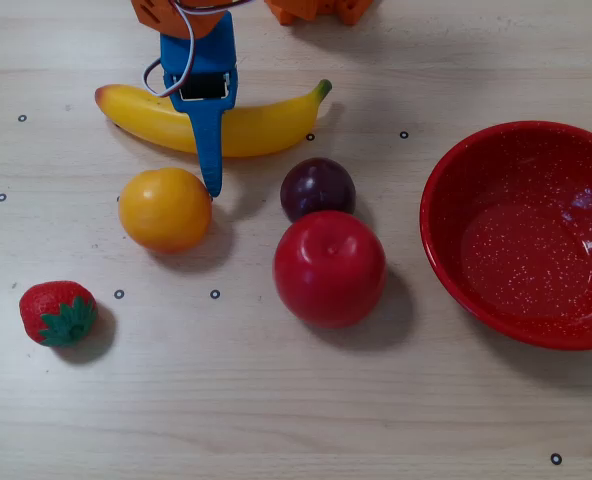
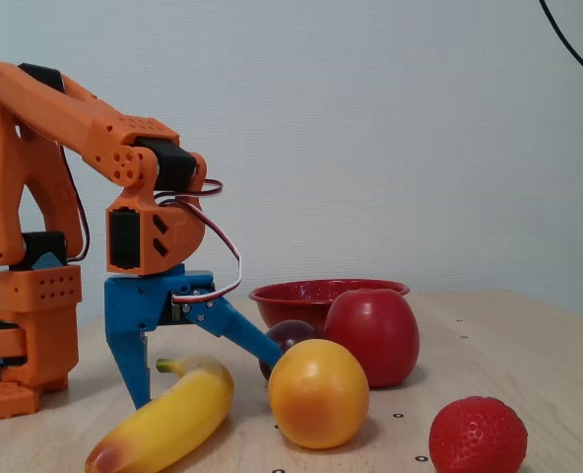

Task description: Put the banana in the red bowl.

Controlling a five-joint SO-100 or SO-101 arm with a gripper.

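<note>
Gripper: blue jaws [image 2: 203, 379] spread wide, straddling the banana [image 2: 168, 424] in the fixed view, one finger [image 2: 129, 370] down behind it, the other [image 2: 247, 340] angled out toward the fruit; nothing clamped yet.

Gripper from above: hangs over the banana's [image 1: 256, 125] middle, long blue finger [image 1: 209, 150] crossing it and ending just beside the orange fruit [image 1: 164, 208].

Banana: flat on the table [image 1: 296, 400], green stem pointing toward the red bowl [image 1: 446, 260], reddish end pointing away; well apart from that bowl.

Red bowl: nothing inside, at the right edge of the overhead view, beyond the apple [image 1: 328, 267] as reckoned from the banana.

Step in hand: looks like the approach and grasp, jaws lined up but not closed.

Next move calls for: squeezing across the banana's middle, then lifting high enough to clear the plum [image 1: 317, 187] and apple on the way to the bowl.

Hazard: glossy curved skin, likely to swivel or slip if pinched off centre; orange fruit close enough to get nudged.

Count: one banana, one red bowl, one orange fruit, one plum, one apple, one strawberry [image 1: 58, 312].
</note>
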